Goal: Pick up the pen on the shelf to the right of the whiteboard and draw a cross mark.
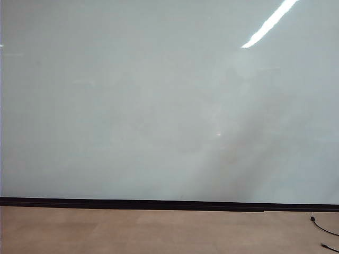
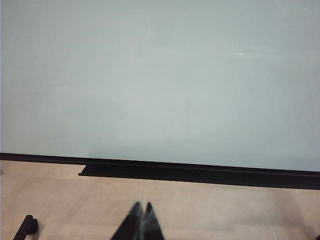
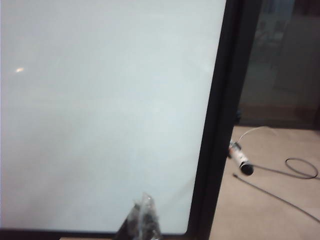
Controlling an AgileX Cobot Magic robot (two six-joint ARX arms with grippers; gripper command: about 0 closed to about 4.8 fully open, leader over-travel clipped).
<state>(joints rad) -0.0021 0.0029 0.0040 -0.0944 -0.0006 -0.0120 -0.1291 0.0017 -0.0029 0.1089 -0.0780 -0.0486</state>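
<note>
The whiteboard (image 1: 159,106) is a big glossy pale panel with a black strip along its lower edge, and it fills the exterior view. No cross mark shows on it. The pen (image 3: 240,158), short and white with a black tip, lies just past the board's black side frame (image 3: 220,125) in the right wrist view. I cannot make out the shelf under it. My right gripper (image 3: 142,202) is shut and empty in front of the whiteboard (image 3: 100,110), well short of the pen. My left gripper (image 2: 142,206) is shut and empty over the floor, facing the whiteboard (image 2: 160,75). Neither gripper shows in the exterior view.
Tan floor (image 1: 159,230) runs below the board. A thin black cable (image 1: 323,228) trails on it at the right, and the cable (image 3: 300,170) loops near the pen. A black ledge (image 2: 200,173) runs under the board. A small black part (image 2: 27,226) stands on the floor.
</note>
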